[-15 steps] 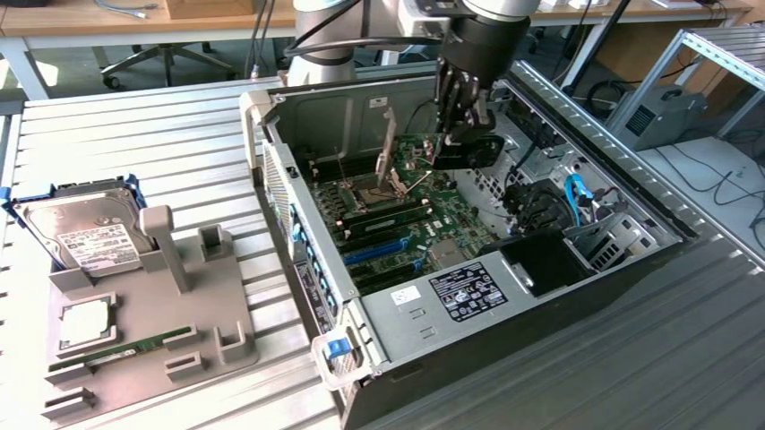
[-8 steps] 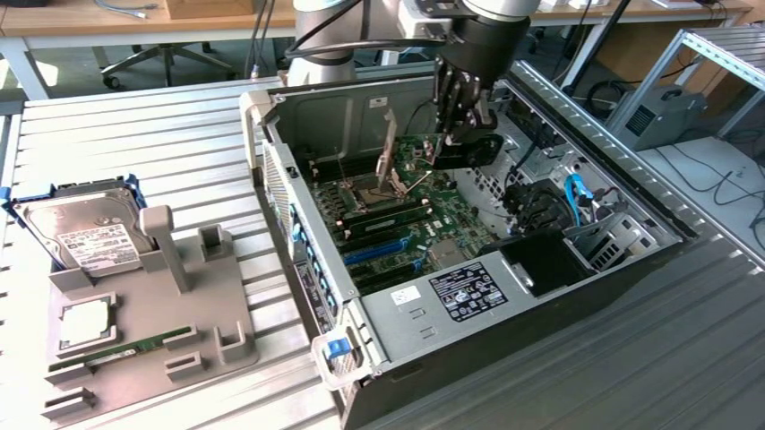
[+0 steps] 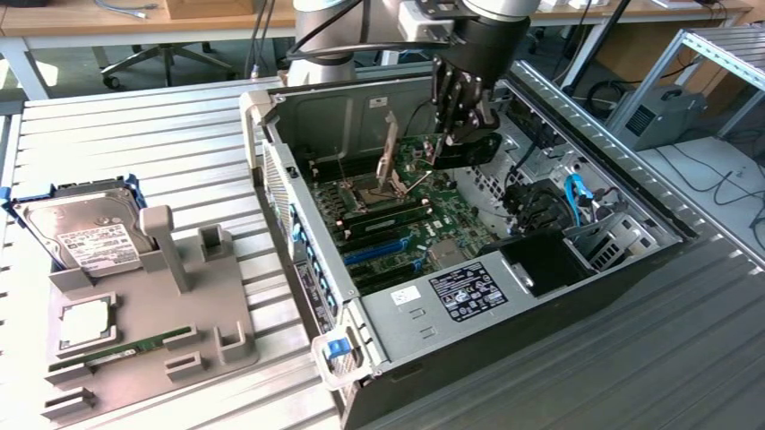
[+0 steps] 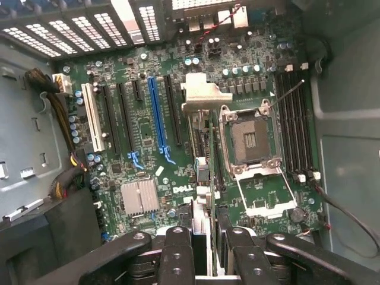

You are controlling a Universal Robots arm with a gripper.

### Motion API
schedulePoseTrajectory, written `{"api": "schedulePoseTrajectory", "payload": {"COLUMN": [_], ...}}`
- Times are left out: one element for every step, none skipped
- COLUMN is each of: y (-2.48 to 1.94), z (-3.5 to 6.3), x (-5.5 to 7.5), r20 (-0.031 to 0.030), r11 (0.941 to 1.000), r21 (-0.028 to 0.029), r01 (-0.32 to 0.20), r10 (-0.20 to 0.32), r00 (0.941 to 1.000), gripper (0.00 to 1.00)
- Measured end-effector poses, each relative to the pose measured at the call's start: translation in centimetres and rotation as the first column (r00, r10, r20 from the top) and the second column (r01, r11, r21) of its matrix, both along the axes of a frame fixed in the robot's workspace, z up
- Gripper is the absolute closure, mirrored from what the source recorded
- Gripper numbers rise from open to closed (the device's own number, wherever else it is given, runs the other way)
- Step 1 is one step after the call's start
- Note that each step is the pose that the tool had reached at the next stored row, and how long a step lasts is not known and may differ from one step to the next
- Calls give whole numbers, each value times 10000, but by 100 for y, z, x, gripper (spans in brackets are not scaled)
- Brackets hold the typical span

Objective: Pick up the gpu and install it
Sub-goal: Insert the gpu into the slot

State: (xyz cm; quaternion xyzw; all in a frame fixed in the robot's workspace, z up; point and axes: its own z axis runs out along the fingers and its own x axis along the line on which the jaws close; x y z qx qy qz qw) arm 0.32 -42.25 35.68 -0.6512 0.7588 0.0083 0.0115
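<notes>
We see the arm reaching down into the open computer case, which lies on its side on the slatted metal table. The tool hangs over the motherboard, and its fingers are clenched on the gpu, a dark card held edge-down above the board. In the wrist view the gpu runs as a thin strip away from the tool, with its metal bracket at the far end. It hangs between the long expansion slots, one of them blue, and the open processor socket. Whether its lower edge touches the board yet, we cannot tell. The black memory slots lie beyond the socket.

On the exterior view's left, a grey holder rests on the table, well apart from the case. A silver hard drive with a white label stands at its far end, and a slim green memory stick lies near its front.
</notes>
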Motion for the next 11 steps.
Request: {"api": "schedulePoseTrajectory", "payload": {"y": [0, 0, 0, 0, 0, 0, 0, 0, 0, 0, 0], "z": [0, 0, 0, 0, 0, 0, 0, 0, 0, 0, 0], "x": [0, 0, 0, 0, 0, 0, 0, 0, 0, 0, 0], "r20": [0, 0, 0, 0, 0, 0, 0, 0, 0, 0, 0], "r11": [10000, 10000, 9999, 9997, 9995, 9994, 9991, 9989, 9987, 9981, 9977], "r21": [0, 0, 0, 1, 0, 0, 0, 0, 0, 0, 0], "r01": [-54, -98, -165, -247, -306, -358, -413, -463, -519, -623, -683], "r10": [54, 98, 165, 247, 306, 358, 413, 463, 519, 623, 683], "r00": [10000, 10000, 9999, 9997, 9995, 9994, 9991, 9989, 9987, 9981, 9977], "gripper": [73, 73, 73, 73, 73, 73, 73, 73, 73, 73, 73]}}
